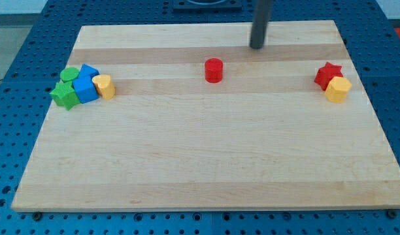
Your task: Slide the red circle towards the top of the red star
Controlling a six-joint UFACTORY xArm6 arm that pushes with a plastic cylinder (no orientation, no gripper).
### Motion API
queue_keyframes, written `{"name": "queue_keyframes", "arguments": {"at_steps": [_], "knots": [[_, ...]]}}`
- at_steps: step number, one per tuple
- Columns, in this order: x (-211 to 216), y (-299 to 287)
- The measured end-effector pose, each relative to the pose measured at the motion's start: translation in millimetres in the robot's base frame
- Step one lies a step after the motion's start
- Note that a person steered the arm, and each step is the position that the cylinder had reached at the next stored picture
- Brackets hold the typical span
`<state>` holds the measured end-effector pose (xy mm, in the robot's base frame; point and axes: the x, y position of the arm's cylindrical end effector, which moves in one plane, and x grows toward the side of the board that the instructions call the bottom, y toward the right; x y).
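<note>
One red circle (pixel 214 70) to shift, and it sits alone near the middle of the wooden board (pixel 206 163), up in its top third. I'll place everything relative to that circle. My tip (pixel 257 47) is up and to the view's right of it, near but not touching. There's no pincer on this rig, just a bare rod, so nothing to open or shut.

The red star (pixel 327 74) is well to the circle's right, at roughly the same level, with a yellow block (pixel 338 89) (a hexagon maybe, hard to tell) touching its lower right. Far to the circle's left is a cluster: two blue blocks (pixel 86 85), a green star-ish block (pixel 65 95), a green round one (pixel 70 74) and another yellow block (pixel 104 85), all huddled together.

What could go wrong, as I see it: my tip is on the wrong side. Pushing from here would send the circle down and left, away from the star. I'd have to get round to its left first without clipping it. A round block also rolls off an off-centre push, so it could slip sideways. Push too long and level and it rams the star, shoving the star and its yellow neighbour toward the board's right edge, which isn't far off.

The lane between circle and star is bare, with a free strip above the star.
</note>
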<state>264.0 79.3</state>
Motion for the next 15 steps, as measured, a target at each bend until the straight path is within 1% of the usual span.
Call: {"name": "queue_keyframes", "arguments": {"at_steps": [1,2,3,4,5,6,7,8,9,10,11,12,13,14,15], "knots": [[30.2,-86.1],[79.4,-154.3],[118.0,-155.5],[116.3,-80.0],[82.8,-21.6],[91.2,-30.6],[112.5,-118.0],[88.3,-162.6],[50.3,-121.2],[34.5,-17.9],[32.7,45.8],[32.2,0.3],[43.5,-63.4],[93.3,-79.7],[111.1,-37.5]]}}
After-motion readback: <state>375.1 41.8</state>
